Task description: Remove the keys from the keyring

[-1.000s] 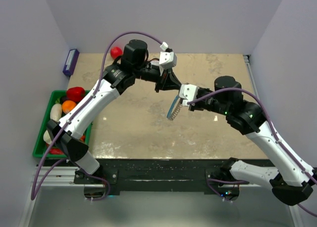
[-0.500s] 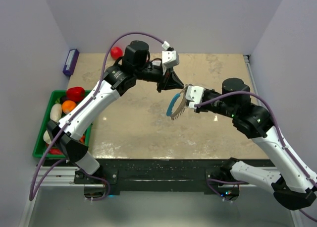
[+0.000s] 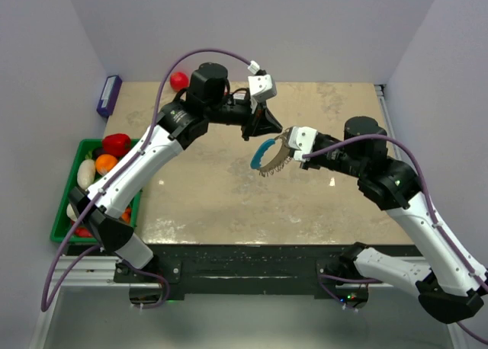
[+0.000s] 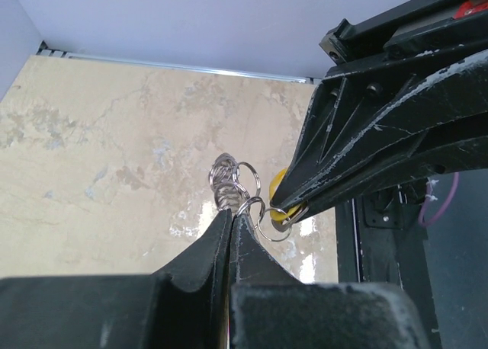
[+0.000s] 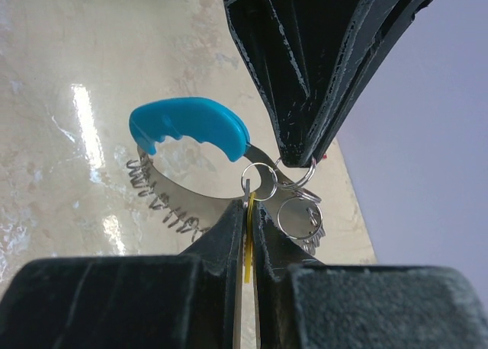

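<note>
The keyring [image 3: 263, 157] hangs above the table between both grippers: a bright blue curved segment [image 5: 191, 126], a silvery band with a coil, and several small split rings [image 4: 229, 177]. My left gripper [image 3: 271, 132] is shut and pinches one split ring [image 5: 297, 175] from the side; its jaws meet in the left wrist view [image 4: 231, 213]. My right gripper [image 3: 287, 140] is shut on the small yellow key [image 5: 248, 212], which still sits on a ring. The key also shows in the left wrist view [image 4: 277, 183], between the right fingers.
A green basket [image 3: 65, 212] of produce stands off the table's left edge. A red ball [image 3: 178, 80] lies at the back left, and a purple box [image 3: 108, 95] lies beyond the far left corner. The table's right rail [image 3: 385, 113] is near the right arm.
The keyring slanted down and left from the right gripper; it has swung up and left, blue segment now more level. The right gripper rose slightly, and the left gripper stayed nearly in place.
</note>
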Robot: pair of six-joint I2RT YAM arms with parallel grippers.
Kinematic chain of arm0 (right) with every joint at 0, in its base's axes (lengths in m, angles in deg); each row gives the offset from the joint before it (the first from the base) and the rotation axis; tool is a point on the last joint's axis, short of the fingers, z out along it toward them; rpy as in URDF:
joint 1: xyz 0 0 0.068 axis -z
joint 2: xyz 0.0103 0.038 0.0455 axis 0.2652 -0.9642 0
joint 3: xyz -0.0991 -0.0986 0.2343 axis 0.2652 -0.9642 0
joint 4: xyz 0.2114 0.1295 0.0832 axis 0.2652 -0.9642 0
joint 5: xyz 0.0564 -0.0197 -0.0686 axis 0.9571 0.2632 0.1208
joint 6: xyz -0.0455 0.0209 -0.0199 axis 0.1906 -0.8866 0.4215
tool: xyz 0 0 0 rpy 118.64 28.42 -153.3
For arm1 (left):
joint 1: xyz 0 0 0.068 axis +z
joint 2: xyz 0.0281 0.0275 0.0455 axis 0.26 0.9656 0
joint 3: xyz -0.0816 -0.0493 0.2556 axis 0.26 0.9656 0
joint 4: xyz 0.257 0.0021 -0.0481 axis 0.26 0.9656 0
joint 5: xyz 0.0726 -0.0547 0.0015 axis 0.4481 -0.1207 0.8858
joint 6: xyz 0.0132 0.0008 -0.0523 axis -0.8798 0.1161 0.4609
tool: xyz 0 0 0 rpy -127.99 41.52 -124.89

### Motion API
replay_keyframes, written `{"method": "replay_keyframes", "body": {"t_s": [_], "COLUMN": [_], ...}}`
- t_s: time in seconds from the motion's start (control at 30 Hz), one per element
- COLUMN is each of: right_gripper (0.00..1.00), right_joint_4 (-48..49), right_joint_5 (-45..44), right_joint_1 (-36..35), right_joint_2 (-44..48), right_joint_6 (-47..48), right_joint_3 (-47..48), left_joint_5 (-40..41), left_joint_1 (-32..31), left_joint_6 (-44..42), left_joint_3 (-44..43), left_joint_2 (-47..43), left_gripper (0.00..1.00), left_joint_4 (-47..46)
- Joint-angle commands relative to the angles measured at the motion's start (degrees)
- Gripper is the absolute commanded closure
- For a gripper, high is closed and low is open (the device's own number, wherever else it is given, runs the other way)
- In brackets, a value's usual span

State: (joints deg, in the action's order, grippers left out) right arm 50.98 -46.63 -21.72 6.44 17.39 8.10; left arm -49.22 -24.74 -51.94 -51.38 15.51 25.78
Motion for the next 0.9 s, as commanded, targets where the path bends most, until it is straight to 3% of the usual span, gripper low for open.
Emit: {"method": "replay_keyframes", "body": {"t_s": [0.0,0.33,0.87], "right_gripper": [1.0,1.0,1.0], "right_joint_4": [-0.6,6.7,10.2], "right_joint_5": [8.9,11.6,16.3], "right_joint_1": [-0.2,-0.1,-0.2], "right_joint_2": [0.3,-2.6,-8.5], "right_joint_6": [-3.4,-8.5,-12.3], "right_joint_3": [-2.3,-8.9,-5.1], "left_joint_5": [10.0,11.1,9.6], "left_joint_1": [1.6,1.6,1.5], "left_joint_6": [0.6,3.0,4.0], "left_joint_3": [-1.0,-1.2,-0.6], "left_joint_2": [-2.3,-1.6,-1.4], "left_gripper": [1.0,1.0,1.0], "left_joint_4": [-7.6,-8.4,-8.7]}}
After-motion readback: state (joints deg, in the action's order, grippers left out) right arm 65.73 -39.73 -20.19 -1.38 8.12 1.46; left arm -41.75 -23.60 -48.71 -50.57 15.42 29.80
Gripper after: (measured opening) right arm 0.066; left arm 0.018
